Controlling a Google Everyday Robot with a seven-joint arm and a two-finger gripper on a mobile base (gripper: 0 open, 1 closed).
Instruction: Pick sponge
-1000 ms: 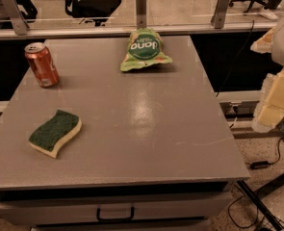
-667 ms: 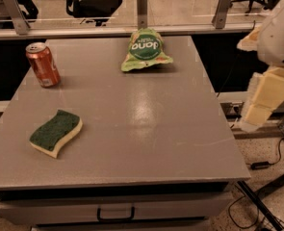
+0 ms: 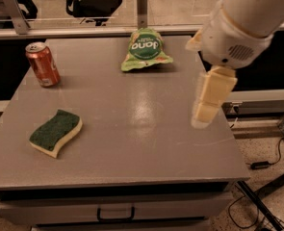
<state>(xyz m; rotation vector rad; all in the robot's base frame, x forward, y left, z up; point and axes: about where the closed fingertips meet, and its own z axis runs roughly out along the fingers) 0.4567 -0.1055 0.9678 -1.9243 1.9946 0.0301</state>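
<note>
grey worktop [image 3: 146,129], gripper [image 3: 204,114] over its right side
the sponge [image 3: 56,132] lies flat front left, well apart from it. the gripper is open. red can [image 3: 43,64] back left, green snack bag [image 3: 146,49] at the back; a chair [image 3: 96,1] behind is cut off at the top.

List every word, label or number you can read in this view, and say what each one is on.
"jona", or close to it, in large white letters: on the green snack bag. Its smaller print is too blurred to read.
Red can: white marking, too blurred to read.
Sponge: no text.
Gripper, above the right side of the table: no text.
</note>
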